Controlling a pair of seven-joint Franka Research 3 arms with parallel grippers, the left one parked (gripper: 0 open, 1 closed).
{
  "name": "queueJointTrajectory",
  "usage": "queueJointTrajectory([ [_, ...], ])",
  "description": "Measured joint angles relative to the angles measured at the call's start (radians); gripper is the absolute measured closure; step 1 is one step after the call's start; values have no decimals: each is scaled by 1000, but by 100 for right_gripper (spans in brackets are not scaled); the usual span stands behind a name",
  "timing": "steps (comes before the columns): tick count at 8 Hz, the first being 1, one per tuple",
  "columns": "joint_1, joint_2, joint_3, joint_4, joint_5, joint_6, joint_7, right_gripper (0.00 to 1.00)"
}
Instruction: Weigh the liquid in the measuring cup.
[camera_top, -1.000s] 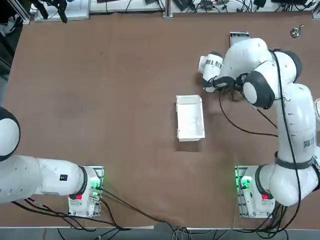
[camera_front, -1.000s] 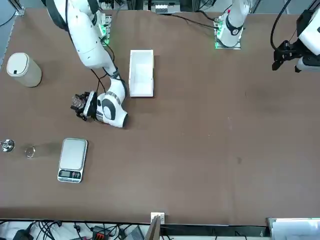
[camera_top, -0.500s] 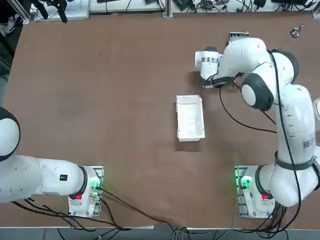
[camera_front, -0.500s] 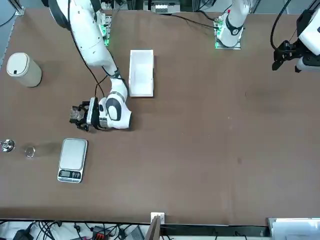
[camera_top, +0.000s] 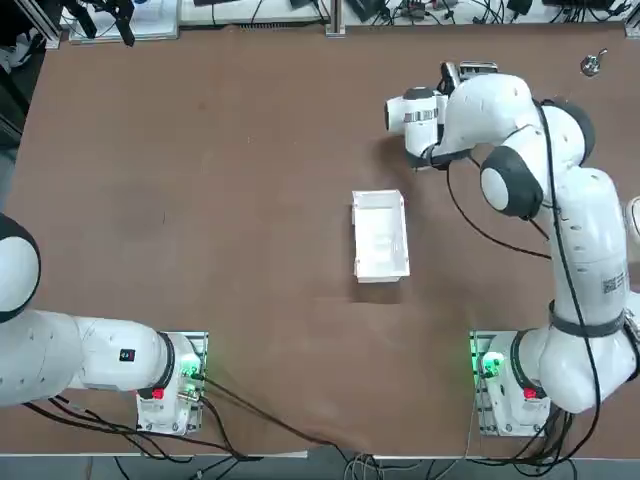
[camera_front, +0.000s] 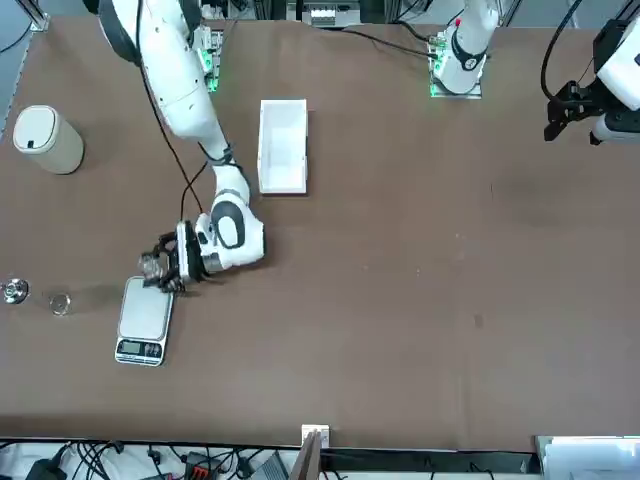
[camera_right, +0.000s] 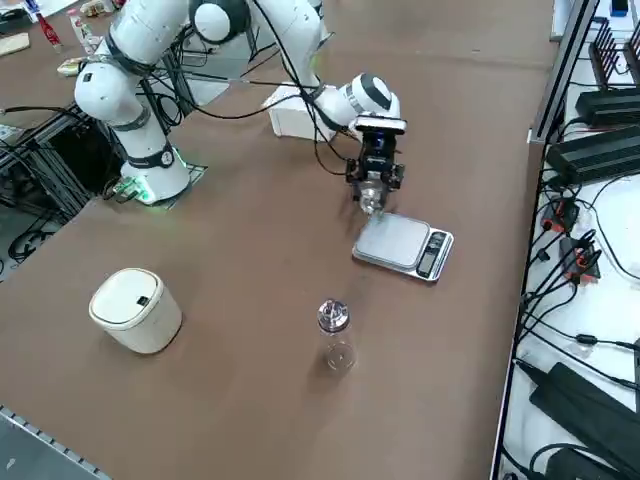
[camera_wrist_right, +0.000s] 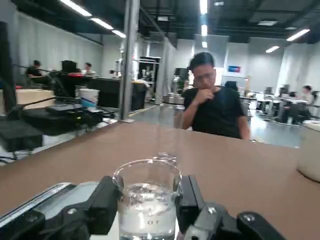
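Note:
My right gripper (camera_wrist_right: 147, 206) is shut on the measuring cup (camera_wrist_right: 147, 197), a small clear beaker holding clear liquid, upright between the two black fingers (camera_wrist_right: 102, 205). In the right side view the gripper (camera_right: 372, 200) hangs with the cup (camera_right: 371, 204) just off the edge of the flat grey scale (camera_right: 403, 246) that faces the robot. The front view shows the gripper (camera_front: 152, 268) right beside the scale (camera_front: 143, 320). From overhead, the arm covers most of the scale (camera_top: 478, 68). The cup does not touch the table.
A white open box (camera_front: 283, 145) lies mid-table. Beyond the scale stands a small clear glass bottle with a metal knobbed top (camera_right: 332, 317). A white cylinder bin (camera_right: 135, 309) stands near the right edge. A person (camera_wrist_right: 215, 107) sits behind the table's far edge.
The right gripper has carried the cup away from the spot beside the white box, toward the far side of the table, up to the scale's edge. It stayed shut on the cup.

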Motion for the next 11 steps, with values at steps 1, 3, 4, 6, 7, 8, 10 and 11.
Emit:
queueJointTrajectory([
  [1, -17, 21, -4, 30, -32, 46, -15, 38],
  [3, -56, 35, -6, 52, -96, 97, -25, 38],
  [4, -75, 38, -6, 56, -109, 120, -30, 38],
  [6, -92, 47, -7, 57, -115, 159, -32, 38],
  [7, -98, 55, -7, 57, -123, 165, -32, 38],
  [8, -103, 59, -7, 57, -137, 166, -32, 37],
  [10, -107, 60, -7, 57, -139, 168, -33, 25],
  [11, -106, 60, -5, 57, -139, 168, -34, 6],
])
